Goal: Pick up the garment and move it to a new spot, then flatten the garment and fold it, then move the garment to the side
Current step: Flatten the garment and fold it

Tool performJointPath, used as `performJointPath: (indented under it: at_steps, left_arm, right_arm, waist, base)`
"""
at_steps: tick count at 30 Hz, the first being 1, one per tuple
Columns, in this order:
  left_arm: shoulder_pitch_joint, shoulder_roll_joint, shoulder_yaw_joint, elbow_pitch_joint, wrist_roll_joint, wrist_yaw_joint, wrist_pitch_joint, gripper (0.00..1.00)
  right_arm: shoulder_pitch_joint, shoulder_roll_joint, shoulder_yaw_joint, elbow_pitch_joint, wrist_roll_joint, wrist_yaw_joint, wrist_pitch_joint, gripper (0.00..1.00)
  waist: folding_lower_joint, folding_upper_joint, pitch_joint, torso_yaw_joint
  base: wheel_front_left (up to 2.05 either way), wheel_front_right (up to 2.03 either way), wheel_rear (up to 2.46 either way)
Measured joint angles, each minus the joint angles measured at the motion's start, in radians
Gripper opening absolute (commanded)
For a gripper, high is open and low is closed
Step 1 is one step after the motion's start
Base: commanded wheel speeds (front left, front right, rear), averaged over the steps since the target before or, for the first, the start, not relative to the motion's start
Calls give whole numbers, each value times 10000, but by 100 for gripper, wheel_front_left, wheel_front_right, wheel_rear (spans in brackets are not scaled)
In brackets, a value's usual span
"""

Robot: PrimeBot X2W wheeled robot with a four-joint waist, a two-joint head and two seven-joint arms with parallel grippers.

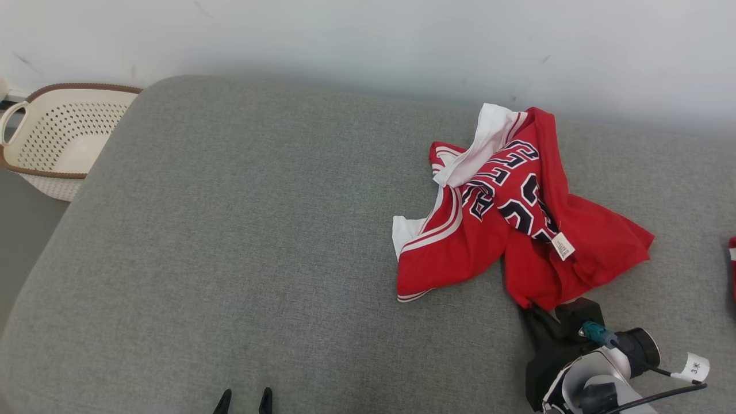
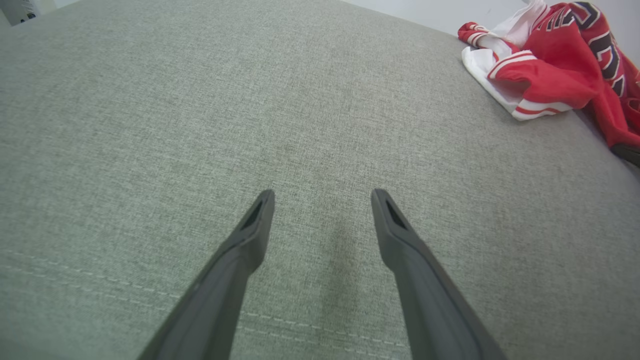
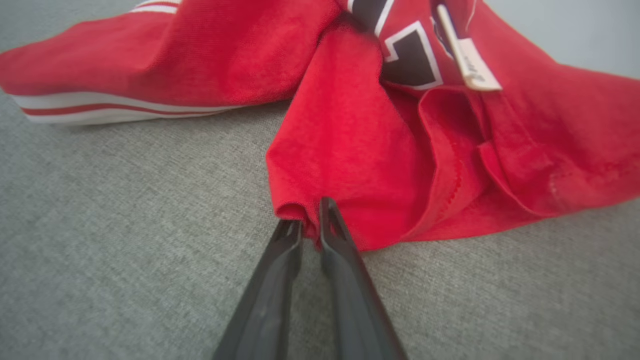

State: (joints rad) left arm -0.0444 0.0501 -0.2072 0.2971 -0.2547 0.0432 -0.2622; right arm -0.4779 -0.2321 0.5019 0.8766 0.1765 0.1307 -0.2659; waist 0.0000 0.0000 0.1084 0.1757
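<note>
The garment (image 1: 517, 230), a crumpled red jersey with white trim and dark lettering, lies bunched at the right of the grey cushion (image 1: 230, 241). My right gripper (image 1: 530, 309) meets its near hem, and in the right wrist view the two fingers of that gripper (image 3: 310, 225) are pinched together on a fold of the red garment (image 3: 350, 140). My left gripper (image 2: 322, 200) hovers open over bare cushion, its tips (image 1: 243, 398) at the bottom edge of the head view, well left of the garment (image 2: 550, 75).
A cream perforated basket (image 1: 63, 138) stands off the cushion's far left corner. A pale wall (image 1: 368, 40) runs behind the cushion. A scrap of another red thing (image 1: 732, 264) peeks in at the right edge. A white care label (image 1: 563, 246) sticks out of the jersey.
</note>
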Motion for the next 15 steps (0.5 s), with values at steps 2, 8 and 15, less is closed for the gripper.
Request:
performJointPath:
  at_steps: [2,8,15]
  left_arm:
    - [-5,-2,15,2,0,25,0,100]
    - [61,0,188,138,2,23,0,100]
    - [204,2,274,178,13,-63,0,100]
  right_arm:
    - [-47,-27,-81,-134,-4,0,15,0]
    - [145,-401,-840,-1933,-31,0,19,0]
    - [298,-1047,-1705,-4489,-280,0,21,0]
  waist:
    - [1,0,0,-47]
    - [0,1,-135,-337]
    - [0,1,-419,-884]
  base:
    - [0,0,0]
    - [0,0,0]
    - [0,0,0]
